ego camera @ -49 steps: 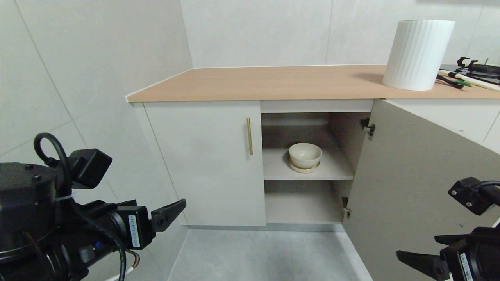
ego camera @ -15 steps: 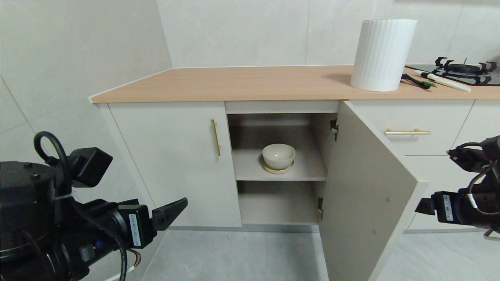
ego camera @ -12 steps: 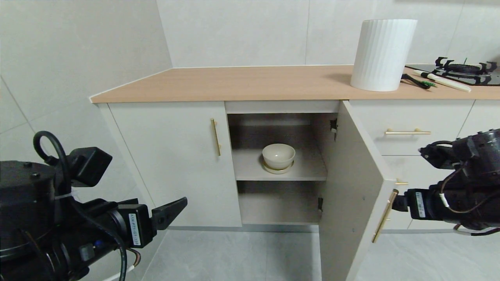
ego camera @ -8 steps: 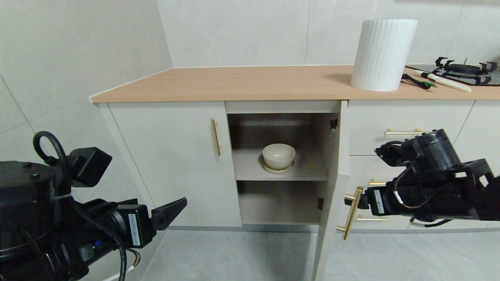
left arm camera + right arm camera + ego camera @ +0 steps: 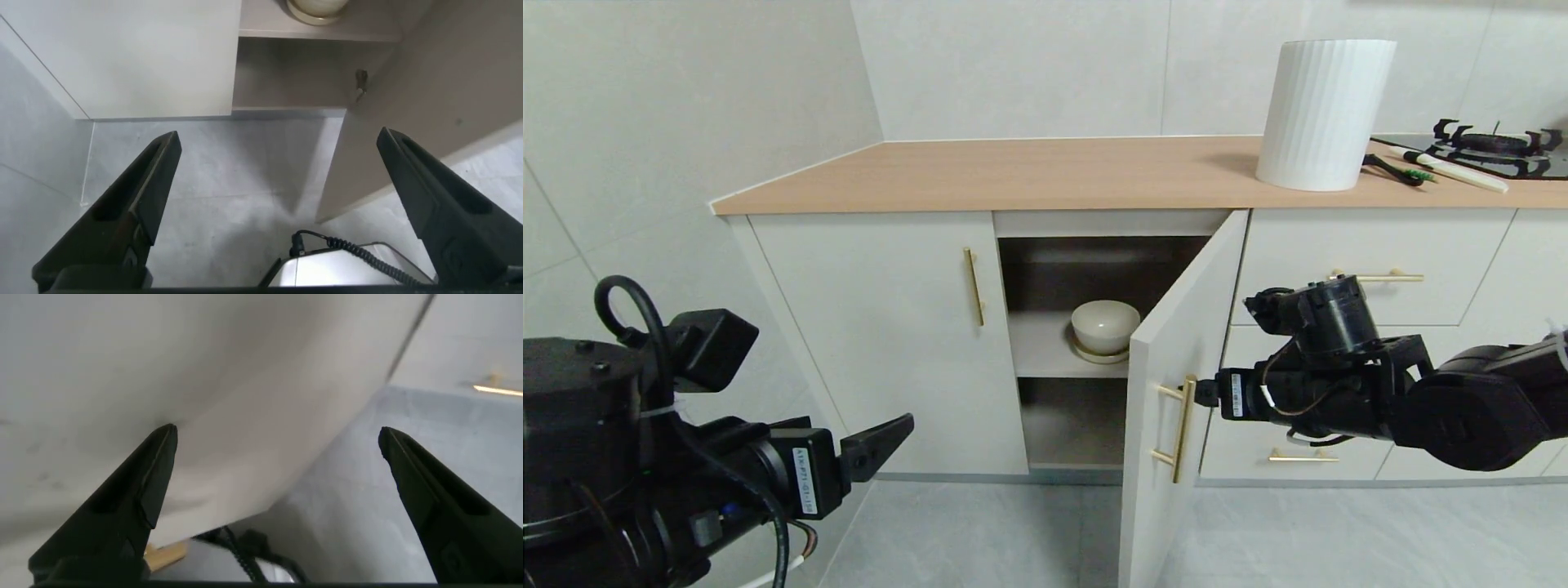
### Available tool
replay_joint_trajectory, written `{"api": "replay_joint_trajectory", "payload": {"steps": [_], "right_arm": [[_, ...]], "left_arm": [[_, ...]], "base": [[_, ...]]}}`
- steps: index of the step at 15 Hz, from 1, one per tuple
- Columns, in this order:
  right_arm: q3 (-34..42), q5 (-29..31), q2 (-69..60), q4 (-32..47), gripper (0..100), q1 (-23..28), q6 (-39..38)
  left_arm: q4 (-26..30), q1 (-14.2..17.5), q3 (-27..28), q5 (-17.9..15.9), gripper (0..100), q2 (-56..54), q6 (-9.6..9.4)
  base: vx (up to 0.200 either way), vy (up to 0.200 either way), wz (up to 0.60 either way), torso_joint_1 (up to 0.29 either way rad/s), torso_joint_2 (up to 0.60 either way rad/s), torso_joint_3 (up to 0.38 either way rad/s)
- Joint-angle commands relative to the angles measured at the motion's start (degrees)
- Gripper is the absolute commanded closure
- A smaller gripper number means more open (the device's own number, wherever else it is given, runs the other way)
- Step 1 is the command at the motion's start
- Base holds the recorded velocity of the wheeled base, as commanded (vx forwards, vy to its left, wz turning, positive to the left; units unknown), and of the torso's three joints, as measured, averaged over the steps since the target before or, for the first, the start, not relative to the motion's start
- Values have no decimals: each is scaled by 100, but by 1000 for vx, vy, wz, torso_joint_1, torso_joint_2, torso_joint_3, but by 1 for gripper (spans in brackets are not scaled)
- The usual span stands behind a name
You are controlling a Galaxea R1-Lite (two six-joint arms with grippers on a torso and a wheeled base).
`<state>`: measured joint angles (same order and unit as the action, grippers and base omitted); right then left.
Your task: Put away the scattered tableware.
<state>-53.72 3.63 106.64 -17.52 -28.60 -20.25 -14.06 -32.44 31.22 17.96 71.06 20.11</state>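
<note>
Swinging inward since the earlier frames, the right-hand cabinet door (image 5: 1176, 327) now stands about half closed. The right arm has followed it in from the edge of the head view.

Right claw (image 5: 275, 437) sits up against the door's outer face, close by the brass handle (image 5: 1181, 429). Its fingers are spread wide and grip nothing. Actual contact cannot be confirmed. Judged a push on the panel rather than a pull on the handle.

Bowl (image 5: 1104, 321) rests upright on a small plate (image 5: 1094, 357) on the upper shelf (image 5: 1039, 351) inside the cabinet, partly screened by the door's edge. It is set back from the shelf lip, so the door should clear it.

Left claw (image 5: 278, 135) hangs low on the left, well apart from the cabinet, fingers wide and empty. It seems parked out of the door's swing.

Worktop (image 5: 1013, 175) carries a white ribbed canister (image 5: 1323, 114). Beside it, near the hob (image 5: 1494, 145), lie a few long utensils (image 5: 1445, 169), too small to name.

Stage, as judged: the bowl and plate are stowed, and closing the door is the step in hand. The utensils may be tableware left to collect.
</note>
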Motion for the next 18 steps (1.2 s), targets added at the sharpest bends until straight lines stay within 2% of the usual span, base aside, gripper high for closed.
{"api": "replay_joint_trajectory", "payload": {"steps": [1,8,17,18], "right_arm": [[64,6,260,-94,0,-93,-111],[46,41,533,-586,0,-146,-392],[-68,41,761,-1113,0,-216,-911],[-138,59,832,-1210,0,-216,-1078]], "left_arm": [[-1,1,-11,6,0,13,10],[34,1,-72,24,0,-13,-34],[26,1,-63,24,0,-22,-34],[17,1,-63,15,0,-22,-34]], "base": [[0,0,0,0,0,0],[0,0,0,0,0,0],[200,0,0,3,3,1],[0,0,0,0,0,0]]}}
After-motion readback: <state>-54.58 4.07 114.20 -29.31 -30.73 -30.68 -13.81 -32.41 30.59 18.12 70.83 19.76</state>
